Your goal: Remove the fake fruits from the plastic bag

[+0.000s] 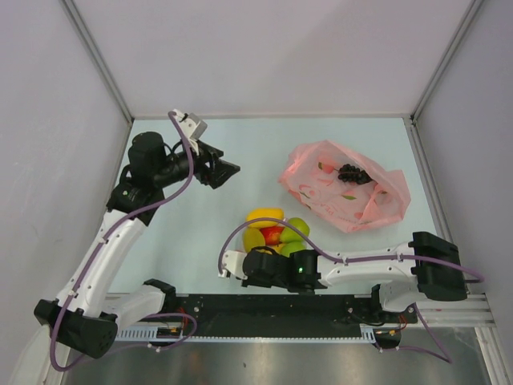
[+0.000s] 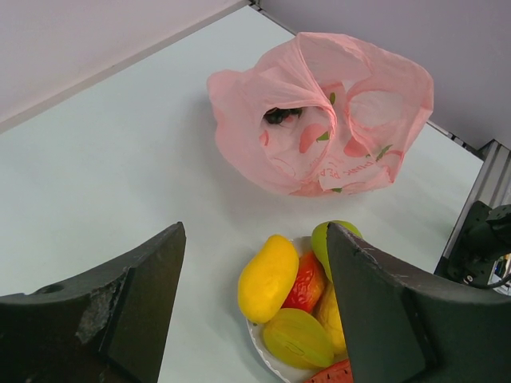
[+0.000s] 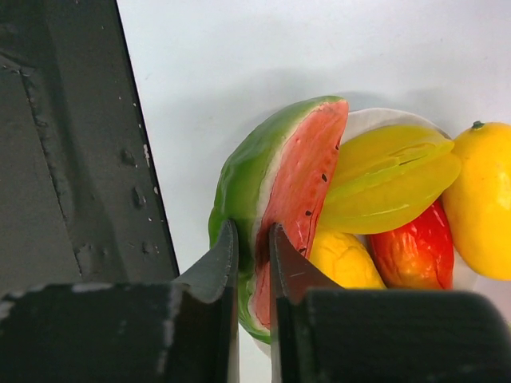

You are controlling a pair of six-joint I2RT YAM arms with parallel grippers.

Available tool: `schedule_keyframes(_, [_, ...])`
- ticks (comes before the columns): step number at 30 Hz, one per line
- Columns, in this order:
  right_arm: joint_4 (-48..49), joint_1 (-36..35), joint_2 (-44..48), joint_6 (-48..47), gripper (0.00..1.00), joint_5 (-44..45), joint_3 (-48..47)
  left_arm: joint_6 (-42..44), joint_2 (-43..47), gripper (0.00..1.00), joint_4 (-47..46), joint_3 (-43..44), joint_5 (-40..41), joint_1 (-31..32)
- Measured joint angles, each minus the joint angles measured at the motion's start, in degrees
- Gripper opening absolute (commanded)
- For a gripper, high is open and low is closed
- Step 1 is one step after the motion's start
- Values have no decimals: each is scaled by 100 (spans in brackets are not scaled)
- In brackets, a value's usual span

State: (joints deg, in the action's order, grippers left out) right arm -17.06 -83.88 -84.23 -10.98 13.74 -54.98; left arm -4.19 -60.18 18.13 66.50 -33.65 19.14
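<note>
**Right empty over watermelon slice at bowl, grapes in bag**

Top: my left gripper (image 1: 223, 170) hangs spread over the left of the table (image 1: 184, 233), well apart from the plastic bag (image 1: 353, 204) on the right. The grape bunch (image 1: 353, 173) sits in the bag's mouth. My right gripper (image 1: 260, 261) is at the near edge of the fruit pile (image 1: 276, 228).

Left wrist: jaws wide, holding nothing. The white bowl (image 2: 257, 345) holds a yellow mango (image 2: 268, 278), red mango (image 2: 305, 283), green pear (image 2: 326, 235) and yellow piece (image 2: 297, 337).

Right wrist: my fingers (image 3: 223, 259) are almost together, holding nothing, over the watermelon slice (image 3: 291, 183), which touches the yellow piece.
</note>
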Motion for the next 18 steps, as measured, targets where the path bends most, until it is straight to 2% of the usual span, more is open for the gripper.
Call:
schedule_keyframes(1, [2, 9, 0, 13, 21, 0, 2, -9, 0, 76, -4, -9, -4, -9])
schedule_keyframes(4, [26, 2, 0, 46, 29, -2, 7, -44, 0, 76, -4, -9, -20, -46])
schedule_keyframes(9, [61, -7, 0, 44, 31, -2, 55, -87, 0, 76, -9, -9, -105, -76])
schedule_keyframes(13, [83, -7, 0, 46, 40, -2, 81, -133, 0, 76, -11, -9, -131, -96])
schedule_keyframes(18, [111, -7, 0, 44, 44, -7, 107, -175, 0, 76, -50, -9, -157, -107])
